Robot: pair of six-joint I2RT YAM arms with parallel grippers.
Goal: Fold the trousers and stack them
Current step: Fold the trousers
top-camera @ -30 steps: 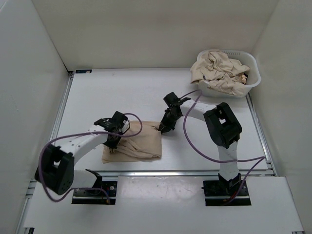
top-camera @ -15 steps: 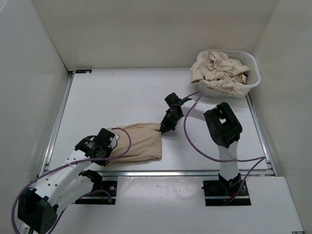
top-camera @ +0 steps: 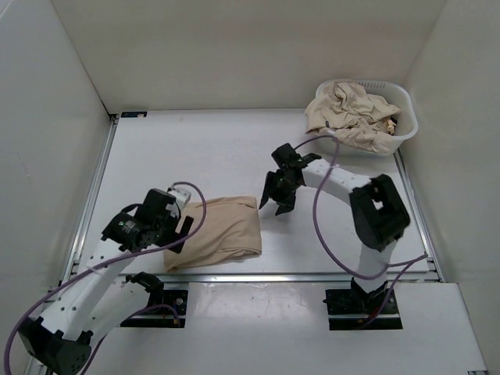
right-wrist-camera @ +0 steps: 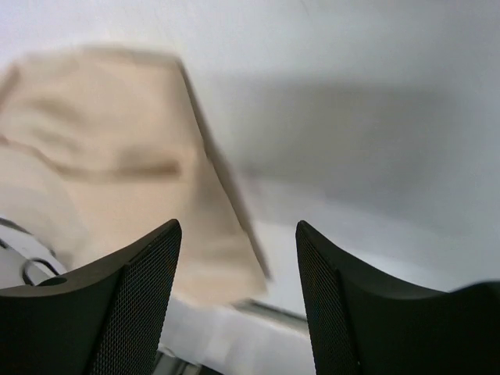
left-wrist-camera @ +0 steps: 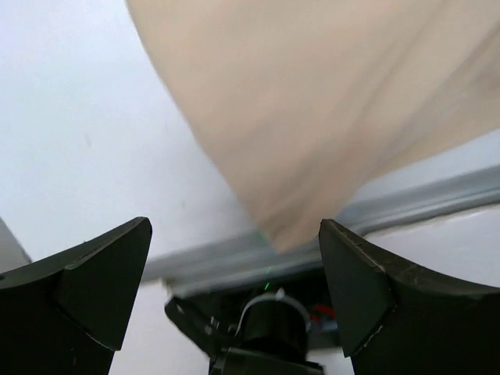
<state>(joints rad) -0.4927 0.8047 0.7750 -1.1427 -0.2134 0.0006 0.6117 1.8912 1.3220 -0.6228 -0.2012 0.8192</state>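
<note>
since the folded trousers (top-camera: 219, 232) lie flat near the counter's near edge, both the left gripper (top-camera: 181, 232) and right gripper (top-camera: 275, 201) hover beside them, jaws apart, holding nothing.

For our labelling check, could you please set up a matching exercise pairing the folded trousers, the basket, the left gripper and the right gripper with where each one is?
Things:
1. folded trousers
2. basket
3. left gripper
4. right gripper

Places:
A. far right corner of the table, heaped with beige cloth
B. open, at the trousers' left edge
C. flat on the table, near the front edge
D. open, just right of the trousers' far right corner

Pairs: 1-C, 2-A, 3-B, 4-D
</note>
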